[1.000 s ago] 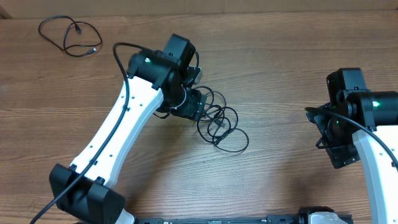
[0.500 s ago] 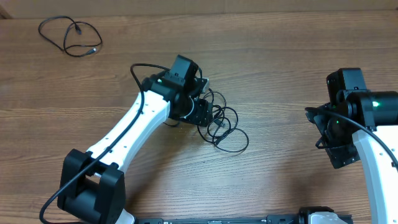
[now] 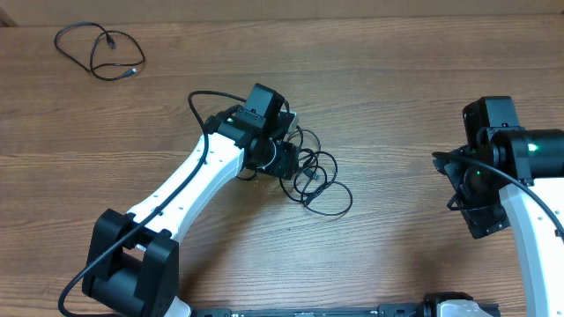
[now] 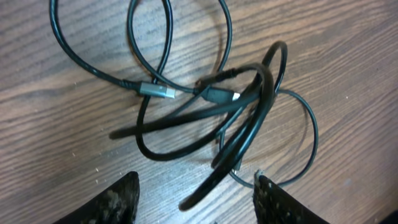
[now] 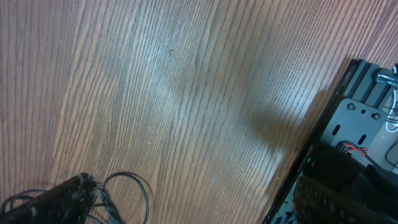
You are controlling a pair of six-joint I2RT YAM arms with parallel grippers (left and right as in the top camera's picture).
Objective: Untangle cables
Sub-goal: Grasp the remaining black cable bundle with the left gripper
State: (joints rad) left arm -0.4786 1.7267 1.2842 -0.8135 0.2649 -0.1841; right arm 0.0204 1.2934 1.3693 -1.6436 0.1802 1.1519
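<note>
A tangled bundle of thin black cables lies mid-table. In the left wrist view its loops cross over each other, and two silver-grey plug ends lie close together. My left gripper hangs over the bundle's left side. It is open, and one black strand ends between its fingers, touching neither. A second thin black cable lies loose at the far left corner. My right gripper is open at the right, away from the cables; its view shows bare wood between the fingers.
The left arm's white link slants from the near left edge toward the bundle. A black frame with wiring runs along the table's near edge by the right arm. One cable loop shows beside the right gripper's left finger.
The left arm has swung in over the bundle and lowered, and its jaws have narrowed around a strand. The bundle and the right arm have stayed put.
</note>
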